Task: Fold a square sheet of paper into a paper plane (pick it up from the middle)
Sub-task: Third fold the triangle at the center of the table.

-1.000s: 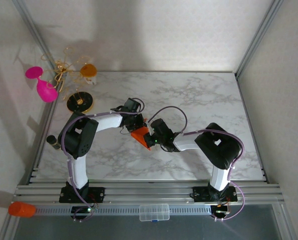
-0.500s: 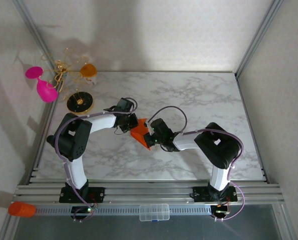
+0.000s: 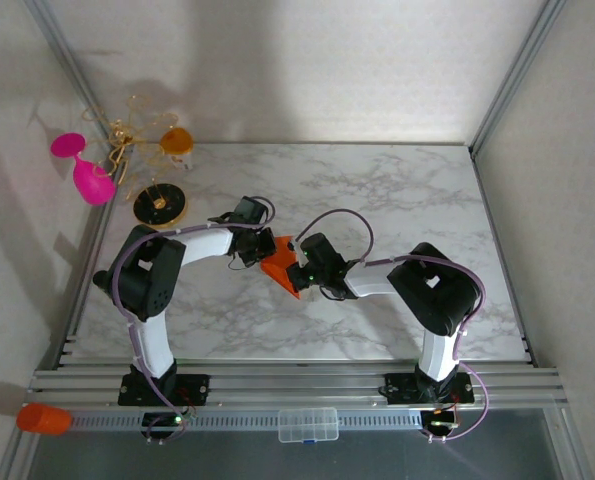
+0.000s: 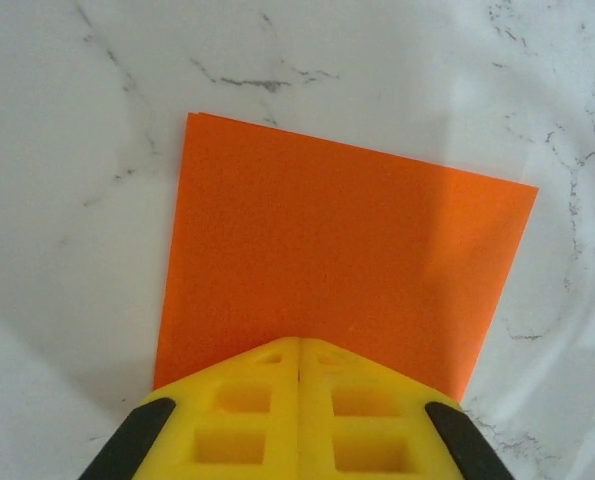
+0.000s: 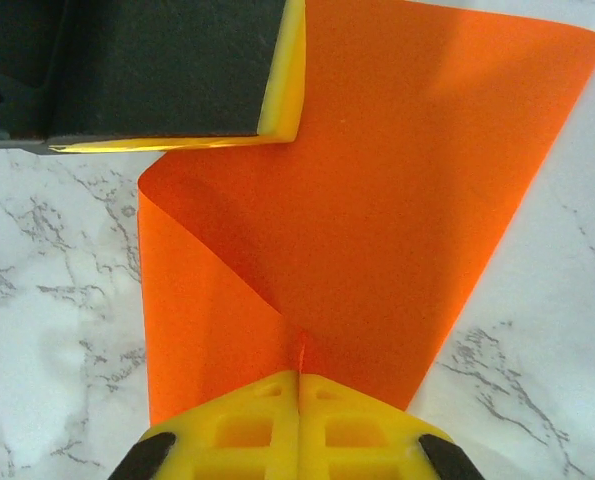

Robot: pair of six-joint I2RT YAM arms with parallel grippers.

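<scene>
Top external view puts the square sheet of paper (image 3: 280, 272) a little toward 9 o'clock from the middle of the marble table (image 3: 397, 190), a small bright orange angular shape caught between the two arms. The left pincer (image 3: 265, 248) meets it from its 10 o'clock side and the right pincer (image 3: 297, 273) from its 3 o'clock side. In the left wrist view the square sheet of paper (image 4: 347, 250) spreads toward 12 o'clock as a smooth orange panel over the marble, its near edge running in under the left pincer (image 4: 299, 345), whose yellow fingers are pressed tight together on that edge. In the right wrist view the square sheet of paper (image 5: 377, 200) is doubled over, with a rounded bend at 9 o'clock and a lower layer slanting down to 7 o'clock; the right pincer (image 5: 299, 375) is closed on it at 6 o'clock, fingers meeting with no gap. At 11 o'clock there, a yellow-edged finger of the left pincer (image 5: 282, 80) touches the paper's upper layer. Farther out in the top view, at the table's 10 o'clock corner, stand a black disc (image 3: 160, 205), a pink goblet (image 3: 92, 178), a gold wire stand (image 3: 127, 135) and a small orange cup (image 3: 177, 140). At 6 o'clock, on the front rail, lies a clear plastic box (image 3: 307, 424), and at 7 o'clock an orange cylinder (image 3: 44, 418).
</scene>
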